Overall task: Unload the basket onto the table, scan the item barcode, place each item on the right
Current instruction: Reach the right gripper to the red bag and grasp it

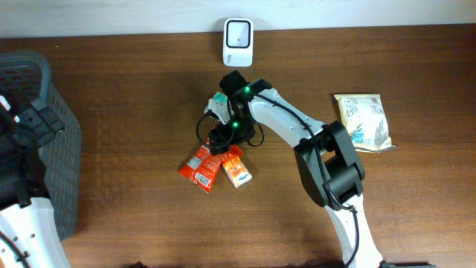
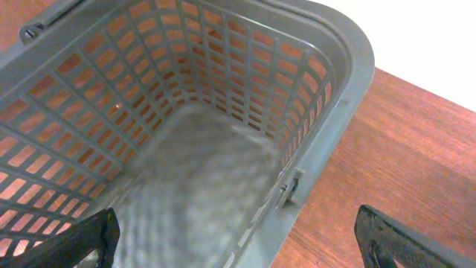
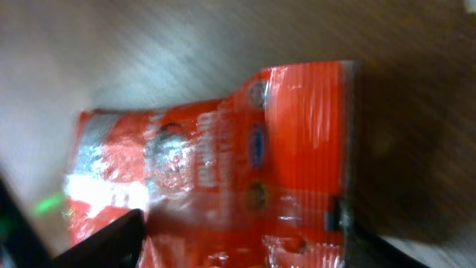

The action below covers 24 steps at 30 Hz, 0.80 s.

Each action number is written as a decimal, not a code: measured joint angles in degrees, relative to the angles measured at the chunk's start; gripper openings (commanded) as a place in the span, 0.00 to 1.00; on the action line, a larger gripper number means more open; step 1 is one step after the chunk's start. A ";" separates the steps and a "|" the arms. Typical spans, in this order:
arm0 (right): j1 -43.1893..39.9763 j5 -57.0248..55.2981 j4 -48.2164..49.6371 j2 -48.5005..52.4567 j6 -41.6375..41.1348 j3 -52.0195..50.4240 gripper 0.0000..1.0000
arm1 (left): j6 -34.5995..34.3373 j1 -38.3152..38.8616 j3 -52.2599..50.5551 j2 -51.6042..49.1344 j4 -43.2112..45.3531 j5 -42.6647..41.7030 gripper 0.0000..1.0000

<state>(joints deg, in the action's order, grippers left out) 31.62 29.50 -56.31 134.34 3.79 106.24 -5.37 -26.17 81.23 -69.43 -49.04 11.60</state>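
Observation:
A red snack packet lies flat mid-table beside an orange one. My right gripper is down over their upper ends. In the right wrist view the red packet fills the blurred frame, and my right gripper stands open with one finger over the packet's left part and the other at its right edge. The white barcode scanner stands at the table's far edge. My left gripper hangs wide open over the grey basket, holding nothing.
The grey basket takes up the table's left end, with the left arm above it. A pale snack bag lies at the right. A small white and green item sits just behind the right gripper.

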 measured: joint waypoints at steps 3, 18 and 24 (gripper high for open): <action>0.87 -3.13 -0.02 0.09 -3.39 0.00 0.43 | 0.00 0.00 0.00 0.00 -0.02 0.00 0.99; 4.33 -8.41 -2.82 0.09 -3.58 4.63 0.04 | 0.00 0.00 0.00 0.00 0.00 0.00 0.99; -3.48 -1.49 -3.89 -1.07 -3.93 7.30 0.04 | 0.00 0.00 0.00 0.00 -0.02 0.00 0.99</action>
<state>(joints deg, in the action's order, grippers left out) 28.14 28.01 -60.20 133.27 -0.14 113.54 -5.37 -26.17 81.23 -69.43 -49.06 11.60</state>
